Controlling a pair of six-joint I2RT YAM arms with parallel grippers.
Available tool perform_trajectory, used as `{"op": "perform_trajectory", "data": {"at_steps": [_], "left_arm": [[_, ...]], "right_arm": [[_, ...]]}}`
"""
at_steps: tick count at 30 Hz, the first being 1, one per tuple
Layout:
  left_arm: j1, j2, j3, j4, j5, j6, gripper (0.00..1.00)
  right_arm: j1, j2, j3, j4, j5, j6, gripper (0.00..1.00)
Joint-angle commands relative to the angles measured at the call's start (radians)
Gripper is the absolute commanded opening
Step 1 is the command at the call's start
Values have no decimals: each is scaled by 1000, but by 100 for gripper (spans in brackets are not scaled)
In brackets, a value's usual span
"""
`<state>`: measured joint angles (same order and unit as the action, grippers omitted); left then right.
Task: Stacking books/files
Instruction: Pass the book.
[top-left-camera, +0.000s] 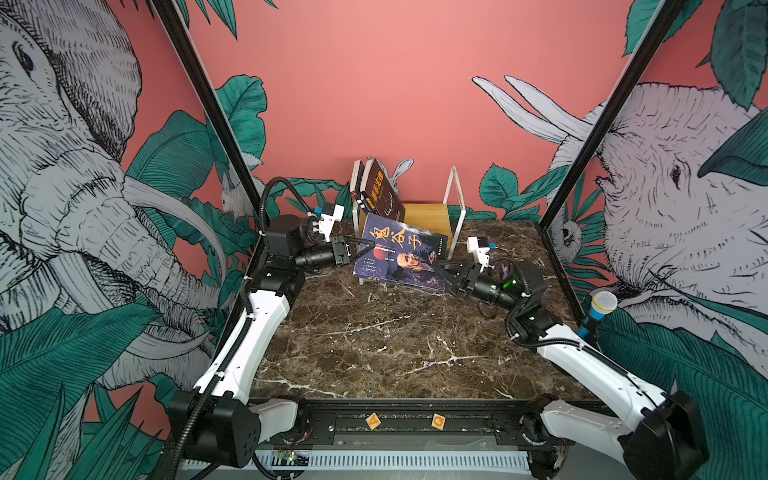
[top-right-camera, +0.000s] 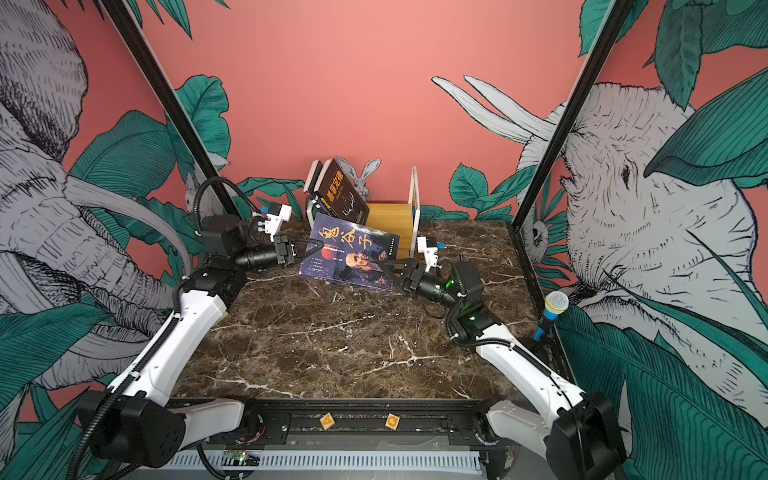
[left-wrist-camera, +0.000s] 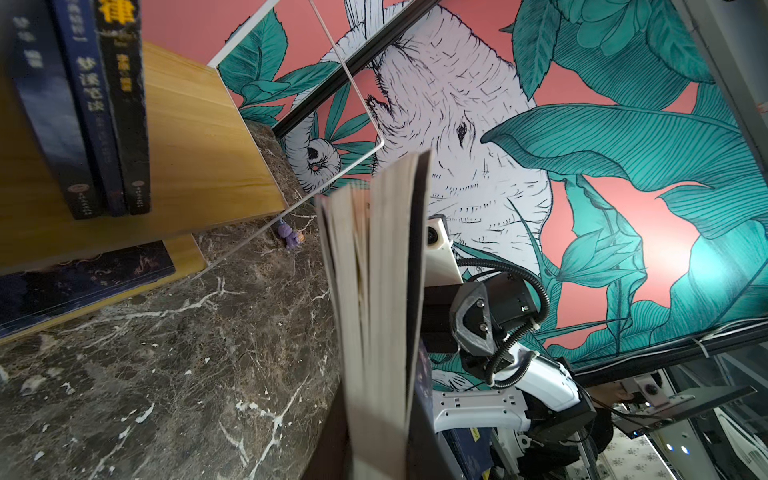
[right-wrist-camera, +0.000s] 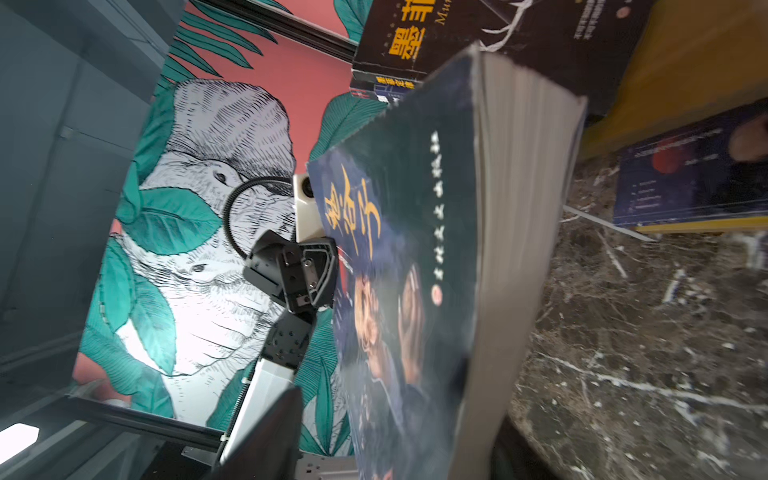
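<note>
three upright books (top-left-camera: 380, 191) already lean at the left end of the wooden rack (top-left-camera: 428, 214) by the surface's (top-left-camera: 395, 340) far edge, reading 墨菲定律 and 梦溪笔谈. a flat book (right-wrist-camera: 685, 178) lies on the rack's lower shelf. the navy 鬼谷子 book (top-left-camera: 399, 253) hangs tilted in front, left gripper (top-left-camera: 362, 249) clamped on its edge, right gripper (top-left-camera: 444, 275) spread wide at its lower corner.

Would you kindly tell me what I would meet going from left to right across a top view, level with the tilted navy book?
Left wrist camera → navy book → right wrist camera → microphone. The rack overlaps the book, so it is omitted.
</note>
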<state>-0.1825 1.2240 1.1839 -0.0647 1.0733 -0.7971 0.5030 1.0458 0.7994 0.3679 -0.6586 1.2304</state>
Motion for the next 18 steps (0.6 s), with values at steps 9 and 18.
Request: {"op": "perform_trajectory", "data": {"at_steps": [9,18], "left_arm": [[28,19,301,-90,-33,-11,0],[30,50,332,-269,-172,82,0]], "right_arm": [[57,-277,275,-779,587,-676,99],[579,-123,311,-560,1284,-1261,98]]}}
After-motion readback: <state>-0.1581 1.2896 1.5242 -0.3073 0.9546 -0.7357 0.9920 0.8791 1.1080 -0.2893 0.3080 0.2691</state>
